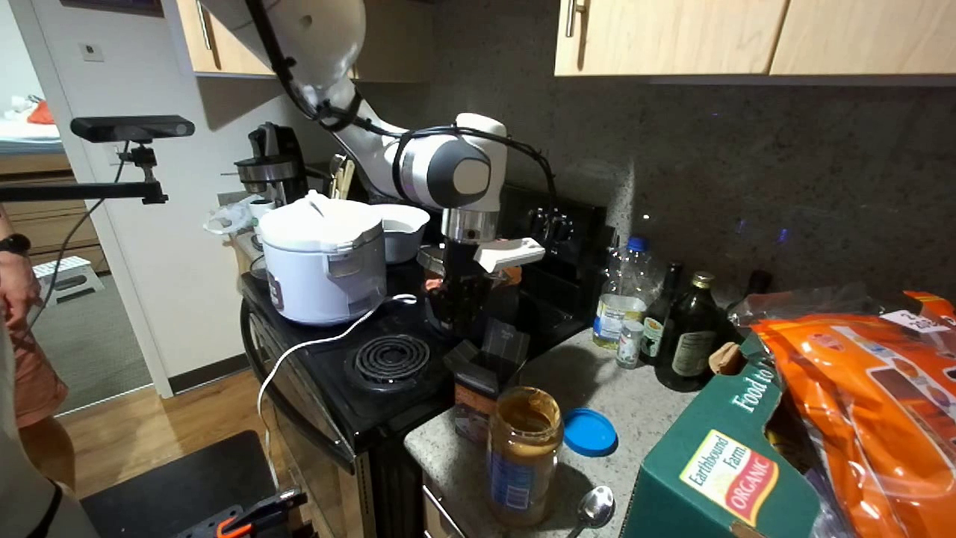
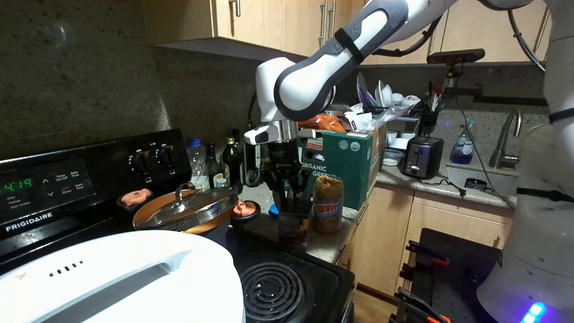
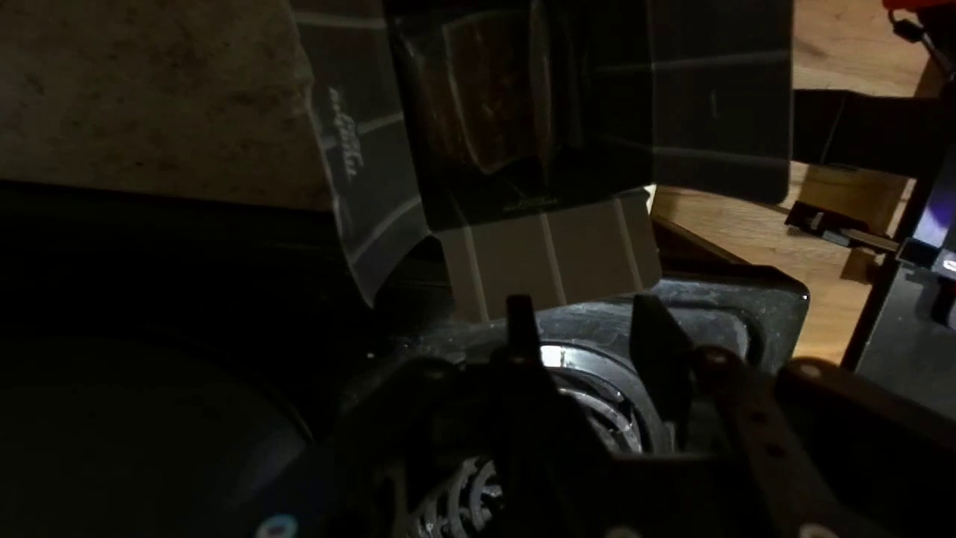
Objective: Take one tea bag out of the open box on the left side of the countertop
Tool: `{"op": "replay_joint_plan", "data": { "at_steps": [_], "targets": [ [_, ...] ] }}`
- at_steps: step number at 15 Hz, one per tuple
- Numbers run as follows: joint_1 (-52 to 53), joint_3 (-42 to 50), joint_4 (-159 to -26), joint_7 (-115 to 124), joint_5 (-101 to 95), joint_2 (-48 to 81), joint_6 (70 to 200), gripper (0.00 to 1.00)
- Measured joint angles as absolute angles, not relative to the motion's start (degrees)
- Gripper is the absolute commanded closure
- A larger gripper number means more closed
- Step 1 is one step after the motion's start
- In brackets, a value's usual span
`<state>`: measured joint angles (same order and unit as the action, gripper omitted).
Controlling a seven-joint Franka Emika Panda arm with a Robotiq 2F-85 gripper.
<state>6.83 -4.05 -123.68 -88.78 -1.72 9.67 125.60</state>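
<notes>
The open box (image 1: 482, 396) is small and dark and stands on the countertop (image 1: 646, 407) beside the stove, its flaps spread. It also shows in an exterior view (image 2: 293, 229). In the wrist view its flap (image 3: 553, 258) and dark inside are at the top. A brown packet, seemingly a tea bag (image 3: 493, 97), stands inside with a thin pale edge beside it. My gripper (image 3: 582, 302) is open and empty, its fingers apart. In the wrist view the fingertips lie just below the near flap. In both exterior views the gripper (image 1: 459, 317) is above or beside the box's flaps; the exact gap cannot be told.
A peanut butter jar (image 1: 523, 463) stands right beside the box. A blue lid (image 1: 590, 432) and spoon (image 1: 596, 508) lie near. A green carton (image 1: 717, 463) and bottles (image 1: 691, 336) stand further along. A lidded pan (image 2: 188, 208) and rice cooker (image 1: 321, 258) are on the stove.
</notes>
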Motion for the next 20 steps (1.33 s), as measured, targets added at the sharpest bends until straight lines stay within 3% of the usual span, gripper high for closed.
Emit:
{"op": "replay_joint_plan", "data": {
  "at_steps": [3, 8, 12, 14, 15, 16, 17, 18, 20],
  "targets": [
    [6.1, -5.0, -123.7, -88.8, -0.5, 11.0, 126.8, 0.71],
    [5.4, -5.4, -123.7, -88.2, -0.2, 11.9, 129.0, 0.63],
    [5.0, -5.4, -123.7, -85.5, -0.6, 12.0, 129.9, 0.66],
    [5.0, -5.4, -123.7, -83.5, -1.8, 12.0, 130.3, 0.61],
    [5.0, -5.4, -123.7, -82.5, -2.3, 12.0, 130.3, 0.53],
    [5.0, -5.4, -123.7, -81.5, -2.8, 12.1, 130.3, 0.37],
    [5.0, -5.4, -123.7, -80.2, -3.5, 12.1, 130.3, 0.31],
    [5.0, -5.4, -123.7, -78.7, -4.4, 12.1, 130.3, 0.48],
    [5.0, -5.3, -123.7, -76.0, -6.3, 12.3, 130.3, 0.35]
  ]
}}
